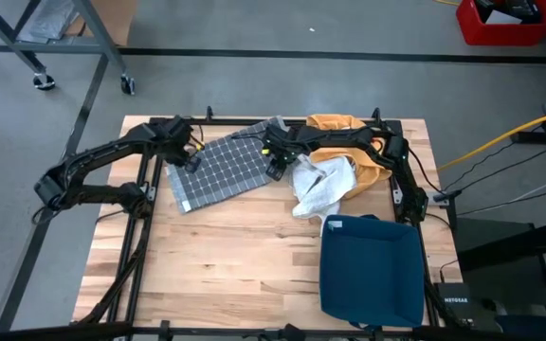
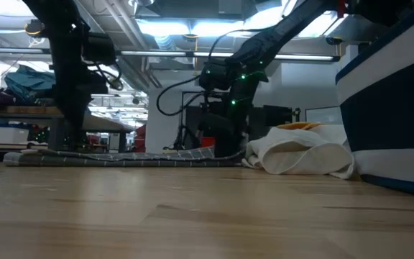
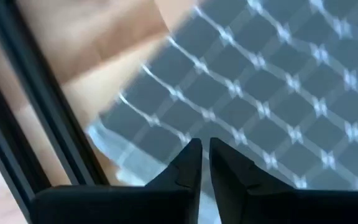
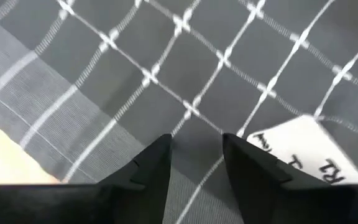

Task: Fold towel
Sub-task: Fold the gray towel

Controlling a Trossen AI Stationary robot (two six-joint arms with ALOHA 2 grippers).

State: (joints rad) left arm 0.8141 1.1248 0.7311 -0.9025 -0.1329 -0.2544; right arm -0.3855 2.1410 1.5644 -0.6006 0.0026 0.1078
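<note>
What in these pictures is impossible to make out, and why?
- Whether the left gripper pinches the grey checked towel: left wrist view, fingertips hide the contact.
- White label wording: right wrist view, cut off by the edge and a finger.
- Yellow cloth: high view, largely covered by the right arm and the white cloth.

left gripper (image 3: 205, 163) nearly shut over the grey checked towel (image 3: 278, 93) near its edge.
</note>
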